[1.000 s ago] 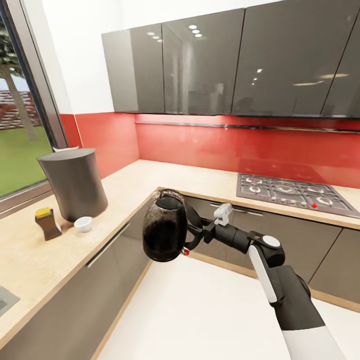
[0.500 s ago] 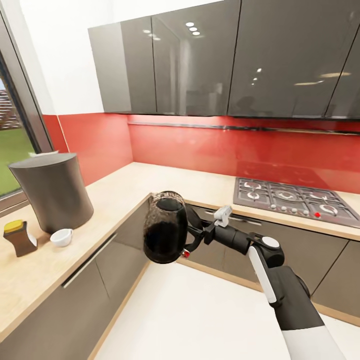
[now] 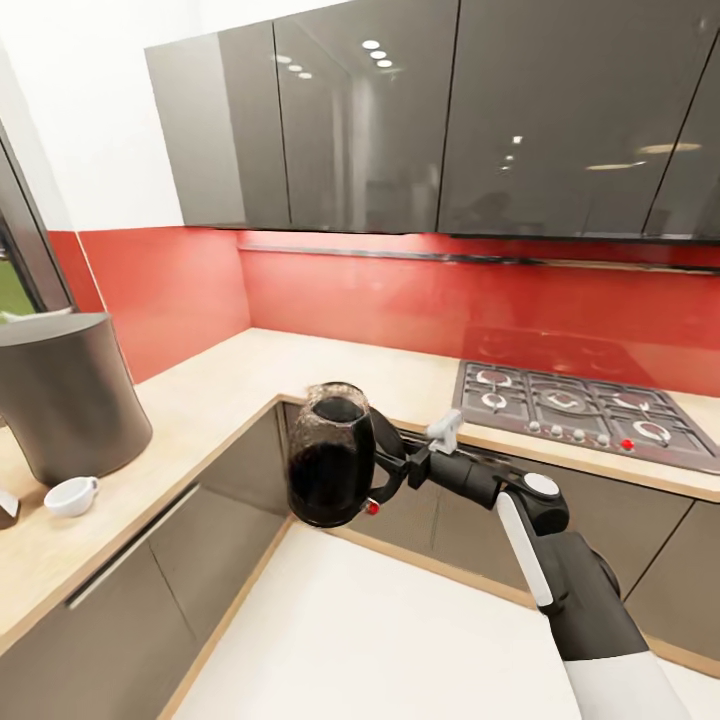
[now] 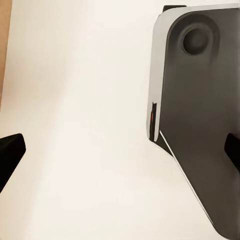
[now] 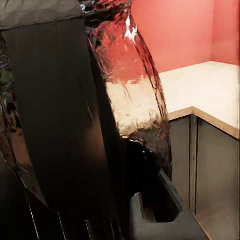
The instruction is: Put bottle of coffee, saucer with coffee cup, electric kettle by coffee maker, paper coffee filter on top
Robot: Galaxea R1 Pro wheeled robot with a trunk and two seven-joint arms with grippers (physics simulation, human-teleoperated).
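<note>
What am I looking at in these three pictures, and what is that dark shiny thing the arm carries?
This is a simulated kitchen seen by a two-armed wheeled robot. The big picture comes from its head camera. The right end effector holds the electric kettle by its handle, in the air over the floor. On the kitchen countertop stand the coffee maker and, beside it, the coffee cup. The other two come from wrist cameras: the right one looks at the glass kettle up close, the left one at the floor, its fingers apart.

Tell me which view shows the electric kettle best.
The head view: the whole electric kettle shows there, lid, glass body and red switch, held by the right tool in front of the counter's corner. The right wrist view gives a close, cropped piece of its glass and handle.
</note>
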